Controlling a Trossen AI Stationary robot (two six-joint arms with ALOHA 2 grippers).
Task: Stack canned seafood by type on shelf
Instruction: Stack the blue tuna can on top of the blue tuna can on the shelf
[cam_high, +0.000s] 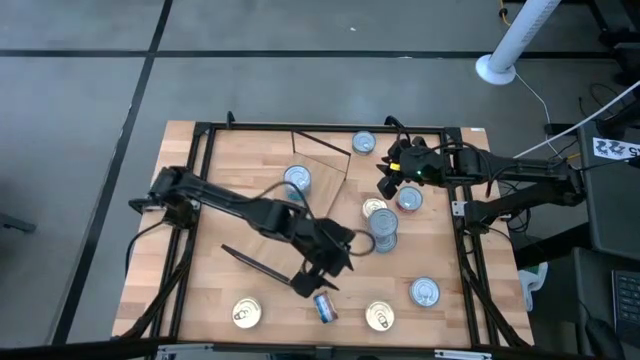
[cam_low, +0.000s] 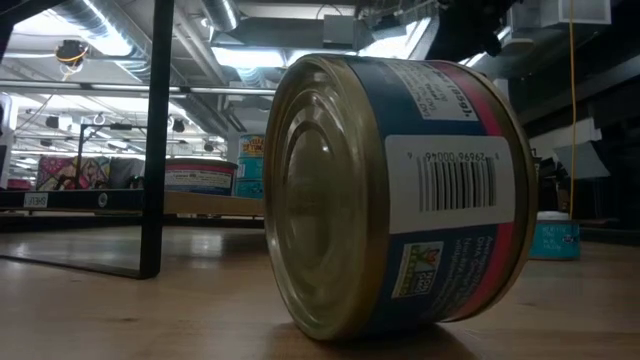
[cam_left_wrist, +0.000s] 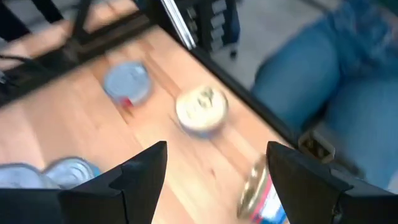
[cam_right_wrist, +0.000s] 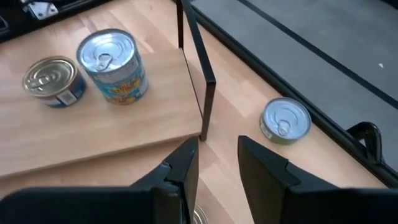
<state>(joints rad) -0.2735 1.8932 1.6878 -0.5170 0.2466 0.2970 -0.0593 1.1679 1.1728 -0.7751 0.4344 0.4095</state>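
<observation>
High view showed left gripper (cam_high: 322, 272), fingers spread, empty, above tipped blue-red can (cam_high: 325, 307) near table's front edge. Right gripper (cam_high: 388, 180) part-open, empty, beside shelf (cam_high: 322, 176). Pickup step; next, descend and clamp.

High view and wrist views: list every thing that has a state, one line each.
Left claw: open, empty, close to the tipped can.
Right claw: slightly open, nothing between its fingers.
Tipped can: on its side, on the table.
Shelf: standing on its frame, with cans upright on it.
Silver can: upright, on the table, apart from the others.
Gold can: upright, at the table's near edge.
</observation>
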